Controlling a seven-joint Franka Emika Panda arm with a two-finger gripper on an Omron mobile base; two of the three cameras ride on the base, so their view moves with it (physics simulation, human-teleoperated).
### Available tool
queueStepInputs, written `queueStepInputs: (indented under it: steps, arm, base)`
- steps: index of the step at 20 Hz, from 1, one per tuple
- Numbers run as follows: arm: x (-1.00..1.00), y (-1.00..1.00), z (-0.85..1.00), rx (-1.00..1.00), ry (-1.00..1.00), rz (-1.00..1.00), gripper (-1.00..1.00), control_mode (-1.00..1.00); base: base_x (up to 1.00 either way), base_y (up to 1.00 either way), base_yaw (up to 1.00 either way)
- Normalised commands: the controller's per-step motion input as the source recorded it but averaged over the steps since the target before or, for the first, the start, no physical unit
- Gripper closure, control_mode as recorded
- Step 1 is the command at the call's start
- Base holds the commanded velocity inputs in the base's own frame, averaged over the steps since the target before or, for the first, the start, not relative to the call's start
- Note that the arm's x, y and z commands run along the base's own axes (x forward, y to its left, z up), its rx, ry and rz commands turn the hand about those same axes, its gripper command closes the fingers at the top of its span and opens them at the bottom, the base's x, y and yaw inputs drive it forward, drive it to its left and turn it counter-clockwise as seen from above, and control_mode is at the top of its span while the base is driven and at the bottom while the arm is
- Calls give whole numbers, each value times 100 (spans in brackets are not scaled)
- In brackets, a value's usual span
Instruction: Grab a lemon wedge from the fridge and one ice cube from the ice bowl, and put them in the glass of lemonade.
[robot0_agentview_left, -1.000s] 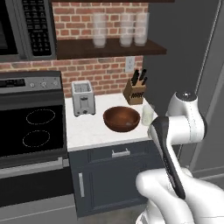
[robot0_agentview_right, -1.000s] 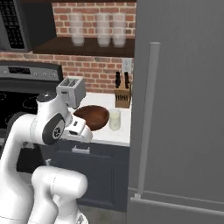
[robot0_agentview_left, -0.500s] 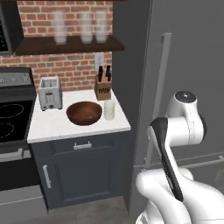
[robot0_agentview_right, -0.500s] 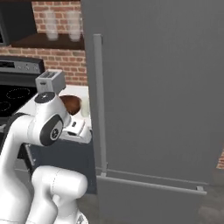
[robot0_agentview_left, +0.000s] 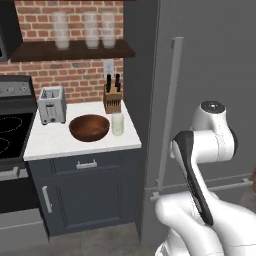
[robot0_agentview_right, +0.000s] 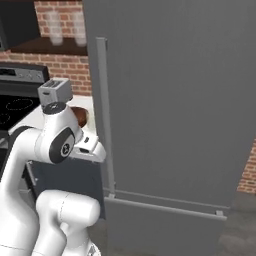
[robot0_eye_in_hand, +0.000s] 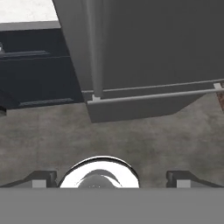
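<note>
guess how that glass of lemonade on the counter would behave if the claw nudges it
The glass of lemonade looks narrow and taller than wide, so a high push might tip it. It appears nearly full, so it could slosh. It stands close beside the ice bowl, which may block sliding that way.

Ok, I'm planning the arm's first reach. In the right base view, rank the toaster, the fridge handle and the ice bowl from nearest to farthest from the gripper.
From the open gripper, low in front of the fridge:
1. fridge handle, the vertical bar just right of the hand.
2. ice bowl, on the counter to the left, partly behind the arm.
3. toaster, farther left and back on the counter.
</note>
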Motion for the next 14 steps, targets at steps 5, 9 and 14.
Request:
queueStepInputs:
  steps: [5, 9, 14]
  arm:
    - [0, 0, 0, 0, 0, 0, -100, 100]
    - [0, 0, 0, 0, 0, 0, -100, 100]
    - [-13, -19, 14, 3, -2, 2, -100, -100]
  base:
    - [-60, -3, 9]
    - [-56, -18, 4]
    - [-6, -5, 0]
